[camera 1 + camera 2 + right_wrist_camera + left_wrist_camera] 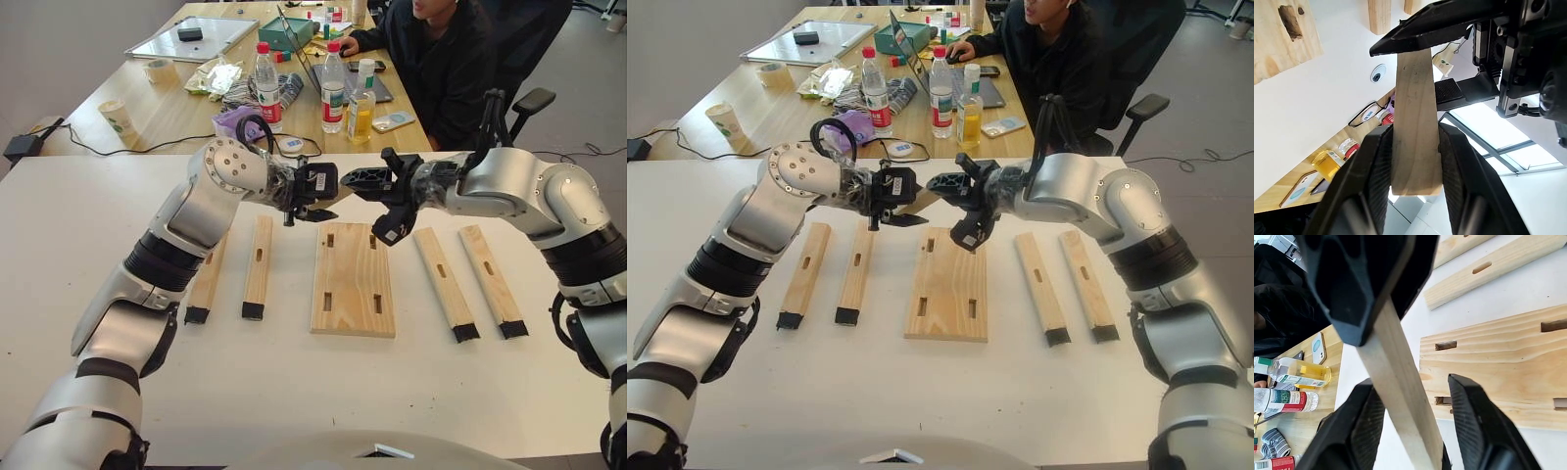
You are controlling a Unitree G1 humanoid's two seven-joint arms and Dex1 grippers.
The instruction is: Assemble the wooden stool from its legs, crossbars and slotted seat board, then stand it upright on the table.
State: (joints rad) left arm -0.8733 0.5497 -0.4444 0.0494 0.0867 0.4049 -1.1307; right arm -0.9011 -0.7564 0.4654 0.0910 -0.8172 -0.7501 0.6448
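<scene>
Pale wood makes up every loose part on the white table [69,235]. The slotted seat board [353,289] lies flat in the middle. A left pair of legs [258,266] lies flat to its left and a right pair of legs [443,284] to its right, each leg running near to far with its black-capped end nearest. Both arms meet in the air over the far edge of the seat board. The right gripper [1415,142] has its jaws pressed onto a short crossbar [1400,396], pinching it across its flat faces and holding it clear of the table. The left gripper [328,196] faces it from the left with its jaws spread on either side of the same crossbar. One of its fingers [1369,426] sits just beside the wood and the other stands apart from it (whether the nearer one actually touches the bar is hard to tell). Beyond the white table, a wooden table [147,108] carries several bottles [266,76] among other clutter.
</scene>
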